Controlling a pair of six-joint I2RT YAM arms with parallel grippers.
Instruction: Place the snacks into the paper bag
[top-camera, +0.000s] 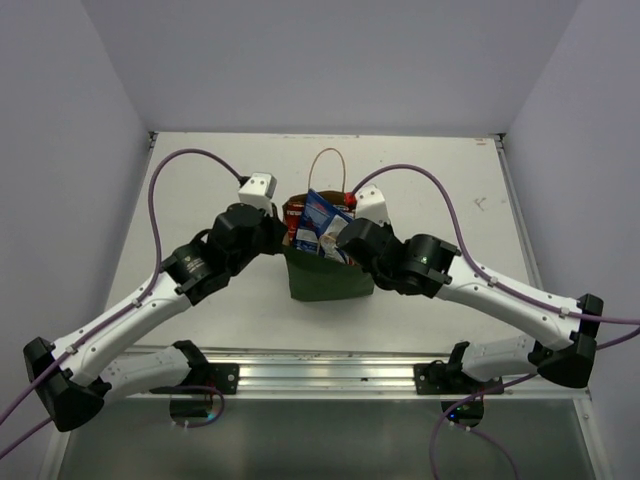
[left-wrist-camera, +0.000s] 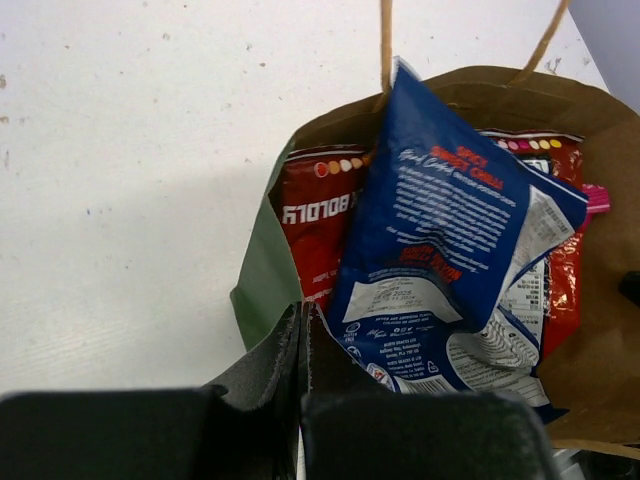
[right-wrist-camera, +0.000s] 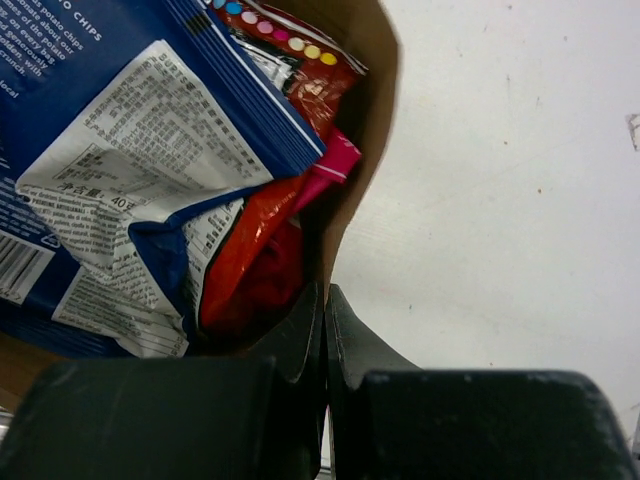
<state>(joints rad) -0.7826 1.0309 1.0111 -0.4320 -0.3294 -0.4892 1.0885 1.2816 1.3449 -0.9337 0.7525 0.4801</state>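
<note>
The dark green paper bag (top-camera: 325, 282) stands upright mid-table with the snacks inside. A blue packet (top-camera: 322, 215) sticks out of its mouth, over a red candy bag (top-camera: 297, 212). My left gripper (top-camera: 283, 240) is shut on the bag's left wall (left-wrist-camera: 262, 280), beside the blue packet (left-wrist-camera: 440, 200) and the red candy bag (left-wrist-camera: 315, 215). A pink packet corner (left-wrist-camera: 596, 198) peeks out at the far side. My right gripper (top-camera: 347, 246) is shut on the brown right wall (right-wrist-camera: 362, 150), next to an orange-red packet (right-wrist-camera: 250, 260), the pink corner (right-wrist-camera: 330, 165) and the blue packet (right-wrist-camera: 150, 130).
A tan loop handle (top-camera: 327, 165) rises behind the bag's mouth. White tabletop (top-camera: 200, 180) lies on both sides of the bag, bounded by grey walls. A metal rail (top-camera: 330, 375) with the arm bases runs along the near edge.
</note>
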